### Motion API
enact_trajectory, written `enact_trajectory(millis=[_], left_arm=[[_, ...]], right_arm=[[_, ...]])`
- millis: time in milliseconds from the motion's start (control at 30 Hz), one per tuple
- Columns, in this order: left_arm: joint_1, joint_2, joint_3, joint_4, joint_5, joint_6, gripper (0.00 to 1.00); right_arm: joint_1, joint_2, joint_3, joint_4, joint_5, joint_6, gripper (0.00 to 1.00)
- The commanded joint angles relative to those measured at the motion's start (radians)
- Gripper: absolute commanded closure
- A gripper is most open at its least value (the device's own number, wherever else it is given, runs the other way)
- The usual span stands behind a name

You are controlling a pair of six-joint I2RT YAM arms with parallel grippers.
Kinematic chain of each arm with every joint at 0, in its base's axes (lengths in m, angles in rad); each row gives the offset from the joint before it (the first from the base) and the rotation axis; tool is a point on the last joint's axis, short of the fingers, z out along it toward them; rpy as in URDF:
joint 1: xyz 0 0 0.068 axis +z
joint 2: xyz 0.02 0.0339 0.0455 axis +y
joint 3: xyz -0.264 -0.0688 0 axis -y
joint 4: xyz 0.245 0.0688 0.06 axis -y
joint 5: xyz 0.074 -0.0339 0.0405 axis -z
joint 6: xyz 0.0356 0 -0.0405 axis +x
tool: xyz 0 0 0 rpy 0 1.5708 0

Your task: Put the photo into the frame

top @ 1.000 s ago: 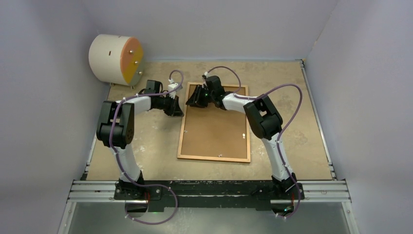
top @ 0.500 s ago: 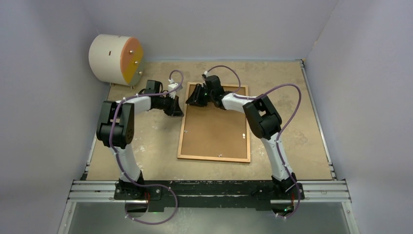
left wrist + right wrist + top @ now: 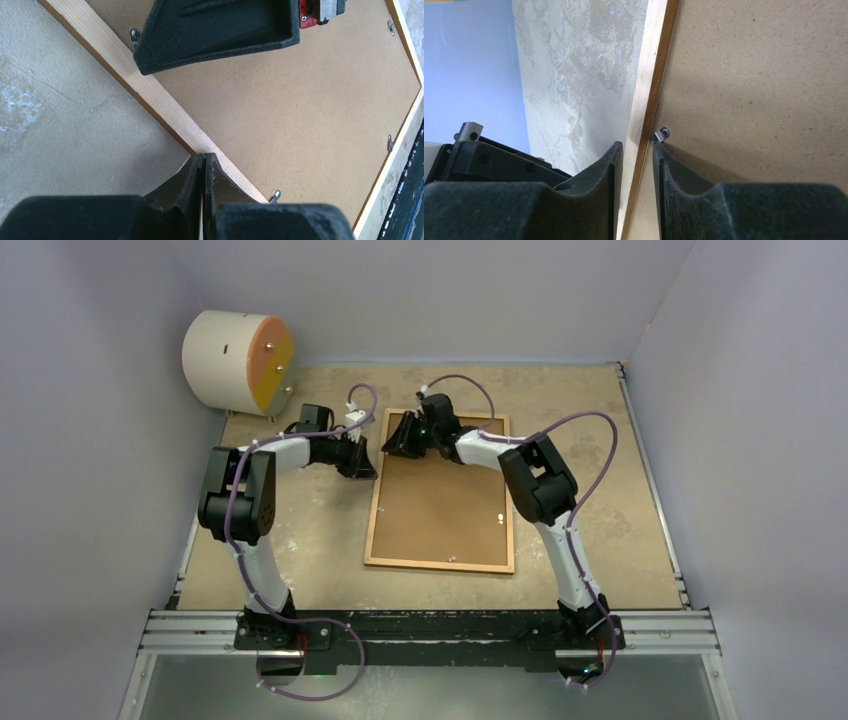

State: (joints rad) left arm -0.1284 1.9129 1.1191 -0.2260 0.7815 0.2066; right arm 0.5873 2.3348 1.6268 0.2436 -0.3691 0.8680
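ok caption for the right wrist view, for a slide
right gripper straddling the frame's side rail, beside a metal tab on its back

Cream-and-orange cylinder (image 3: 238, 362) on side, far-left corner of beige table (image 3: 625, 540).

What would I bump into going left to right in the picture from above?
cylinder → left gripper → frame
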Motion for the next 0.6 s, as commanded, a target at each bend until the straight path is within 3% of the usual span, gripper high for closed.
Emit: enact_trajectory(millis=[0, 567], left_arm=[[-0.002, 0.027, -0.036, -0.02, -0.11, 0.069, 1.0], [-0.002, 0.022, -0.042, -0.021, -0.109, 0.076, 1.0]], right_arm=[[0.007, 0.036, 0.012, 0.04, 0.022, 0.052, 0.7], [0.026, 0.0, -0.026, 0.052, 0.076, 0.101, 0.69]])
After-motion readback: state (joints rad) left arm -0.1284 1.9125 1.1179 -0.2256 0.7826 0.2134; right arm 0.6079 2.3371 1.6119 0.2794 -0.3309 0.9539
